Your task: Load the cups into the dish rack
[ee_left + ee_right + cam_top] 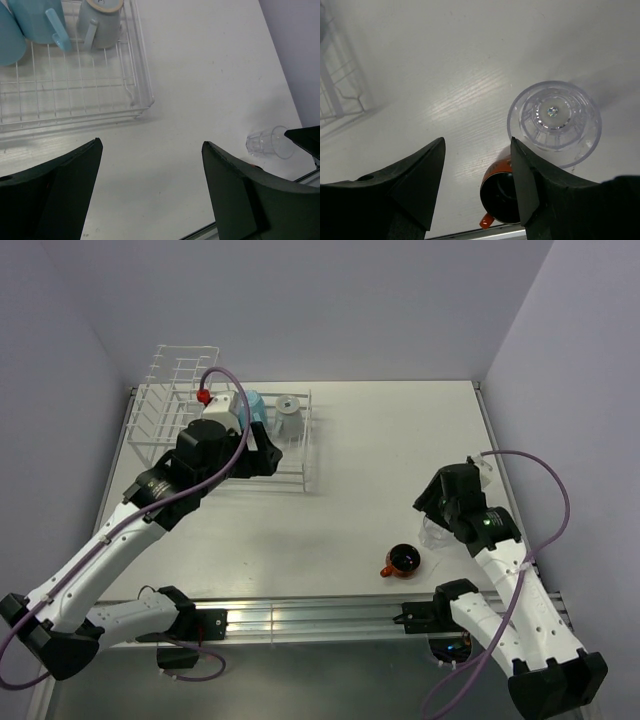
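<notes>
The overhead camera sits high behind the near edge of the desk (380, 470), looking down and forward over all of it, with the rack (165, 390) at far left. The left wrist camera hangs well above the desk, looking past the left pincer (151, 145) over a corner of the rack and across to the glass (267, 143). The right wrist camera sits low and close, looking past the right pincer (477, 142) at that same glass and the orange cup (500, 197). All three views show the glass and part of the rack.
</notes>
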